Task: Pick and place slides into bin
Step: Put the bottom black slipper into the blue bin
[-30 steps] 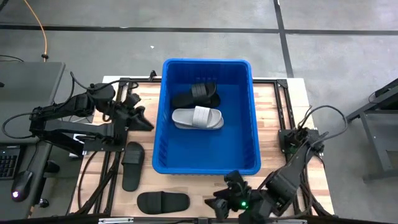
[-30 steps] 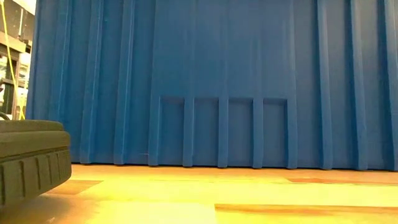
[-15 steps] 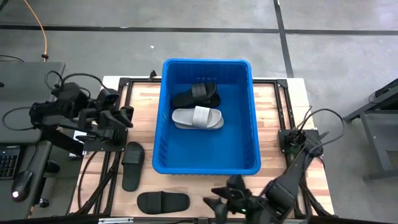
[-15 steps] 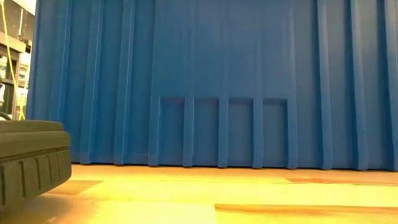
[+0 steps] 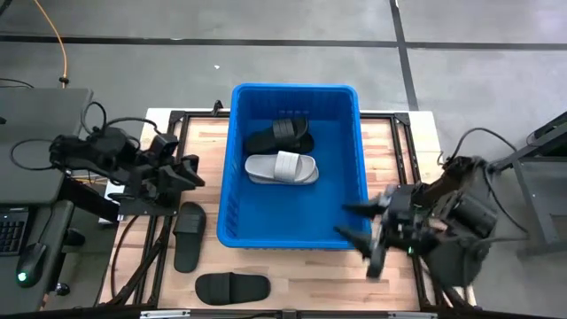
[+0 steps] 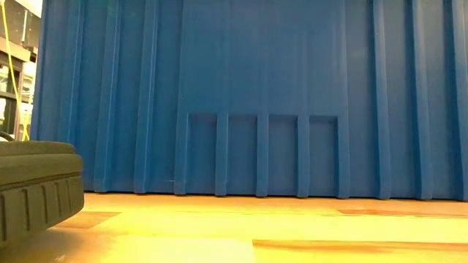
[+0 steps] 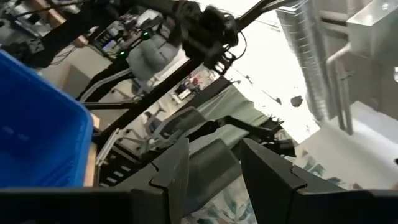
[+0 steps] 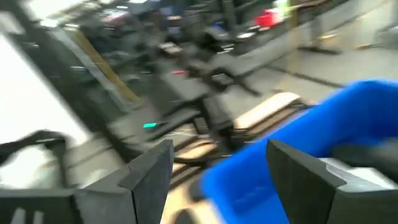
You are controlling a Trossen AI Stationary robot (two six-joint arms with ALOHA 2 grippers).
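Note:
The blue bin [image 5: 232,168] stands mid-table. On its floor lie a black slide [image 5: 279,135] and a light grey slide [image 5: 282,167]. Two more black slides rest sole-down on the table left of and in front of the bin: one [image 5: 189,235] and another [image 5: 232,286], whose sole [image 6: 36,183] shows in the low view. My left gripper [image 5: 197,173] hangs open left of the bin, holding nothing [image 7: 214,165]. My right gripper [image 5: 344,221] is open and raised over the bin's near right corner, with nothing between its fingers [image 8: 217,168].
The bin's near wall [image 6: 256,102] fills the low view. A dark frame runs around the wooden table top [image 5: 390,151]. Bare wood lies right of the bin and along the near edge. Cables trail from both arms.
My right gripper has risen from the table's near edge and swung toward the right and far side, to the bin's near right corner, rolling as it went. My left gripper has drawn back a little toward the table's left edge and tipped upward. The slides have stayed put.

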